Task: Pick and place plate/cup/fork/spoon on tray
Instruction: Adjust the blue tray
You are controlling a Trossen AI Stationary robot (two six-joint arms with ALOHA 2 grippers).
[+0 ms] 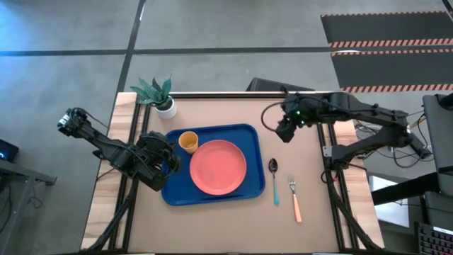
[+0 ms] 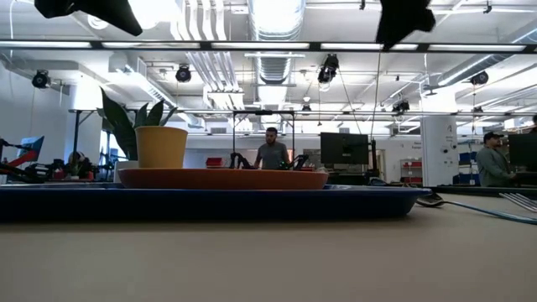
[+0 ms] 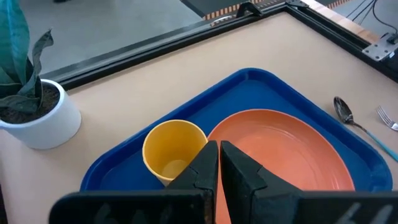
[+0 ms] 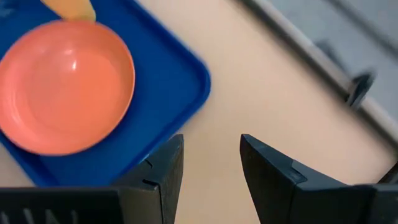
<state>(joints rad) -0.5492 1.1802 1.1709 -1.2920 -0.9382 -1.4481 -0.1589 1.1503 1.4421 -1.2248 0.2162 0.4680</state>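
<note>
- high view: plate (image 1: 218,166) and cup (image 1: 188,142) already sit on the tray (image 1: 249,135); cup in its far left corner, just beside the plate.
- spoon (image 1: 274,180) and fork (image 1: 294,198) lie on the desk (image 1: 226,223), right of the tray; both left to do.
- left gripper (image 1: 172,161) pinched closed, empty, over the tray's left edge.
- right gripper (image 1: 284,132) part open, empty, above the desk beyond the spoon; likely next pick.

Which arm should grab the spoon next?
Right, probably. The spoon lies on the table right of the tray, on the right gripper's side, and its fingers are open. The left gripper is shut over the tray's far-left edge.
</note>
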